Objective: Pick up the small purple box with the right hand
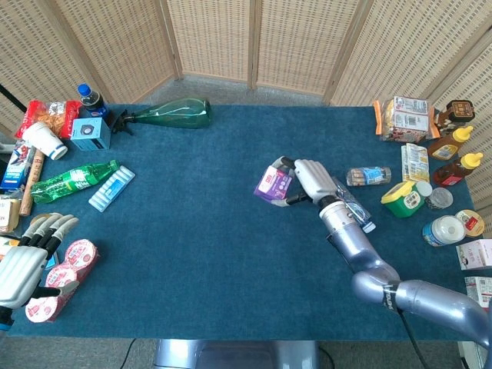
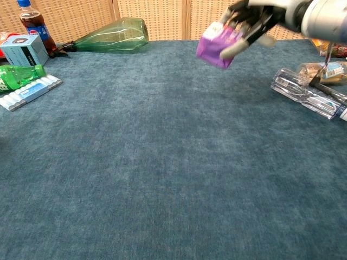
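Right hand (image 1: 311, 178) grips purple box (image 1: 274, 184) (label unreadable), tilted, airborne

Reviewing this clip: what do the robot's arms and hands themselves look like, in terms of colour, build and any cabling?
The right arm is glossy silver-grey metal in rounded, jointed segments with dark seams. The right hand has a pale grey ribbed shell, with dark parts between the fingers. A thin black cable hangs beneath its wrist. The left hand is matching pale grey; its arm is out of frame.
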Tool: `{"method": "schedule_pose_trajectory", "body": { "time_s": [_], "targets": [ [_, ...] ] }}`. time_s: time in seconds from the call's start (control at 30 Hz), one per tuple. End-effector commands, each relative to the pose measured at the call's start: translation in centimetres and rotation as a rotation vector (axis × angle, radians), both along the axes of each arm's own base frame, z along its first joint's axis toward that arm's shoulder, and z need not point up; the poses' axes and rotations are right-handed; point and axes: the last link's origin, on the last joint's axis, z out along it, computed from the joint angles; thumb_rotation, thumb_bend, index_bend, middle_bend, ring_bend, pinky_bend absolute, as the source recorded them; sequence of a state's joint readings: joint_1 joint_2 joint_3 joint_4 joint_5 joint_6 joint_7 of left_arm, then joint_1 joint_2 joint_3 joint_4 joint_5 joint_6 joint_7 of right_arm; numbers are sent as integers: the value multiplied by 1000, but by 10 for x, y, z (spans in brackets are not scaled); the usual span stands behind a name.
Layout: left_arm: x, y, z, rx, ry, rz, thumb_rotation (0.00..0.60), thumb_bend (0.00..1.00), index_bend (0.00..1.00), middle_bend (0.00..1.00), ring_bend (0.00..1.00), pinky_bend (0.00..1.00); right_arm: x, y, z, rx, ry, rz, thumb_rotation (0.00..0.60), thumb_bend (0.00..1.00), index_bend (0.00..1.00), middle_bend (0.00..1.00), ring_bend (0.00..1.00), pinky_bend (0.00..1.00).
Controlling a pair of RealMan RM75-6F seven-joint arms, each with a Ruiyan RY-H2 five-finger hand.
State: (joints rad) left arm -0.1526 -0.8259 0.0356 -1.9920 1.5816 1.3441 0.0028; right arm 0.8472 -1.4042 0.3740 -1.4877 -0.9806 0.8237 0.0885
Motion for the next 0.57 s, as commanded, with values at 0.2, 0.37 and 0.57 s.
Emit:
{"method": "schedule_pose_trajectory", "body": {
  "time_s": [0.2, 0.37, 0.57],
  "targets": [
    [1, 2, -2, -4, -3, -2, 600, 126, 10, 0, 0, 0, -2, 1, 35, -59, -120, -29, 600, 0, 682, 1000, 888, 888],
    [5, 5, -3, -7, -4, -15, 600, 126, 10, 0, 0, 0, -3, 3, 44, -63, -148, -30, 600, 0, 681, 1000, 888, 889],
    [7, 7, -5, -13, 2, -20, 600, 128, 10, 0, 0, 0, -3, 3, 46, -63, -149, -25, 600, 0, 680, 1000, 887, 889]
  ]
}}
